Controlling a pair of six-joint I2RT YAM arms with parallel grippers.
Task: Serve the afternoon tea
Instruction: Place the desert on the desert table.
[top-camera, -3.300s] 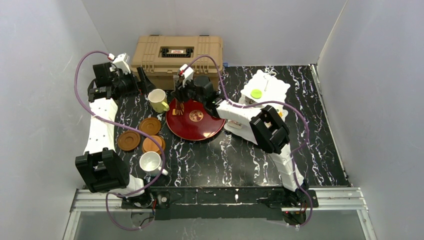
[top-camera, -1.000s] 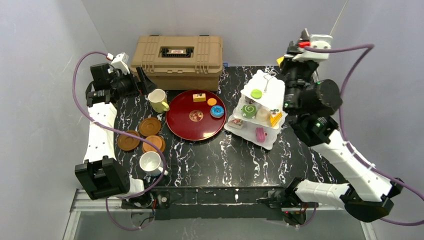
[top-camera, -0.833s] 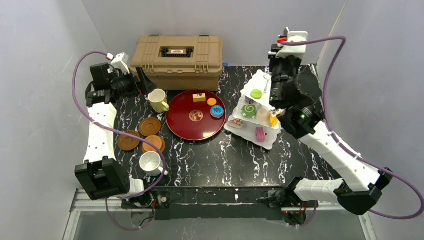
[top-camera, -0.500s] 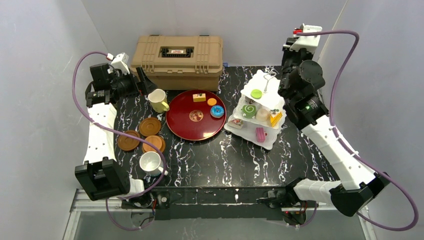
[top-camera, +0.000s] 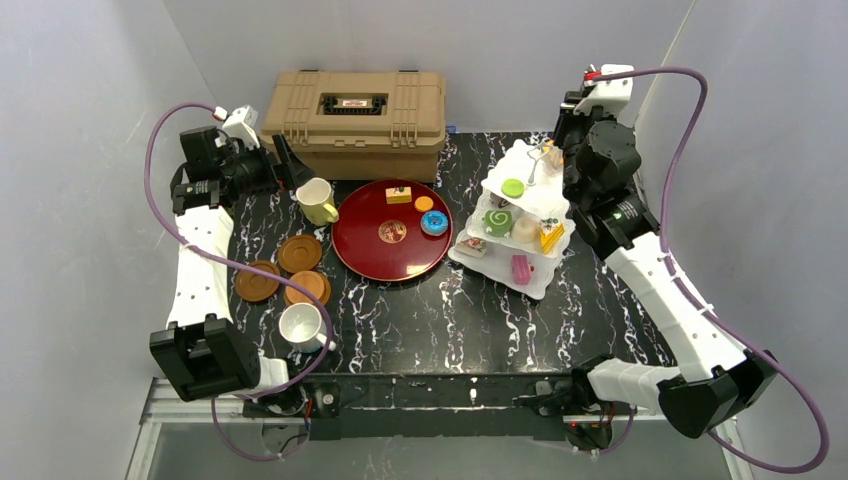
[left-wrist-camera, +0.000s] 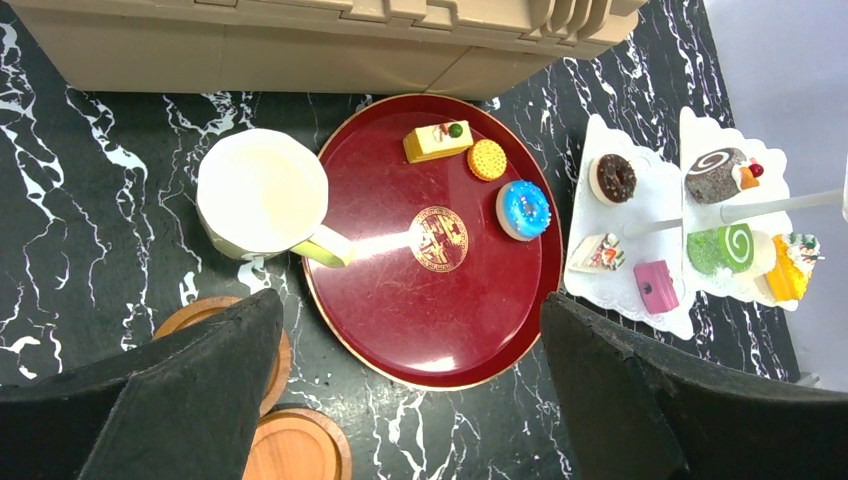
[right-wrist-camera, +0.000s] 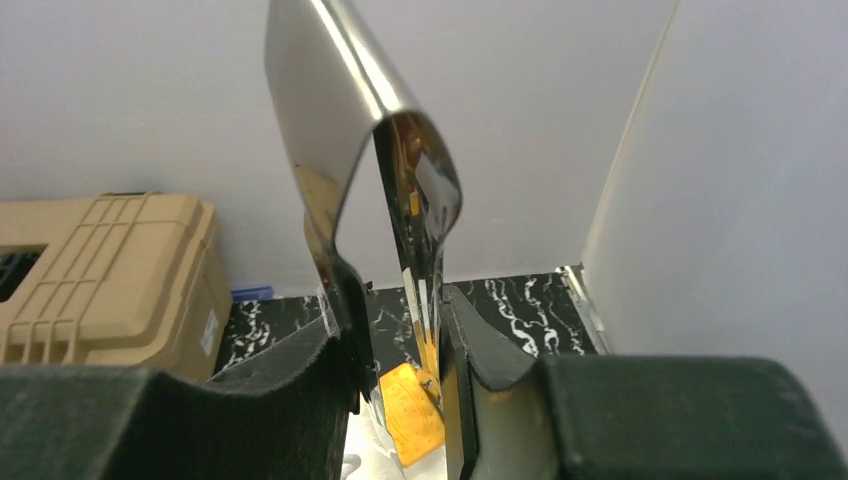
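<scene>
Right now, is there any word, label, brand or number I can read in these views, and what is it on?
No text reads clearly in any view.
Case: a red-and-white label on the lid, too small to read.
Case side, right wrist view: a pale sticker, blurred.
Tray: a round gold emblem at its centre, its marks not legible.
</scene>
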